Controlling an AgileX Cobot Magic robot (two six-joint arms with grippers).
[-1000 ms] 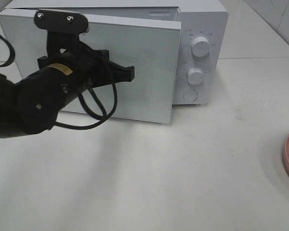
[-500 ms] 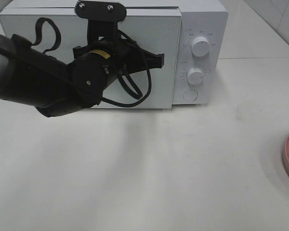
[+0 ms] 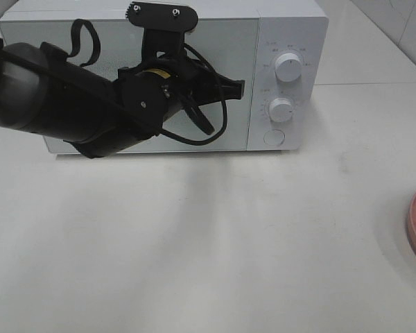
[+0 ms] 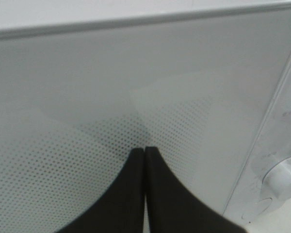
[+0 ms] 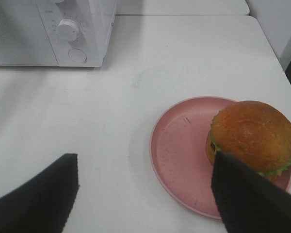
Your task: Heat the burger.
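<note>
Table (image 3: 215, 250): a white surface that fills the high view and carries everything else.
Microwave (image 3: 291, 41): a white box at twelve o'clock in the high view, with its front toward the camera.
Microwave door (image 3: 69, 41): pale and dotted, lying flush with the front of the oven and closed.
Left arm (image 3: 62, 104): a thick black arm that comes in from nine o'clock in the high view and crosses the door.
Left gripper (image 4: 144, 160): the two black fingers are pressed together with no gap, holding nothing, and their tips sit at the dotted door near its edge beside the control panel.
Pink plate (image 5: 184, 150): round, at about three to four o'clock in the high view where only its edge shows, well apart from the microwave.
Burger (image 5: 252, 138): it sits on the pink plate toward one rim, with a glossy brown bun on top and a green lettuce frill showing beneath it; it is outside the microwave.
Right gripper (image 5: 145, 194): the fingers stand wide apart, holding nothing; it hovers above the table just beside the plate, and one finger overlaps the burger's edge in the wrist view.
Upper knob (image 3: 288, 67): white, on the control panel.
Lower knob (image 3: 281, 109): white, directly below the upper one.
Round button (image 3: 274, 137): white, below both knobs.
</note>
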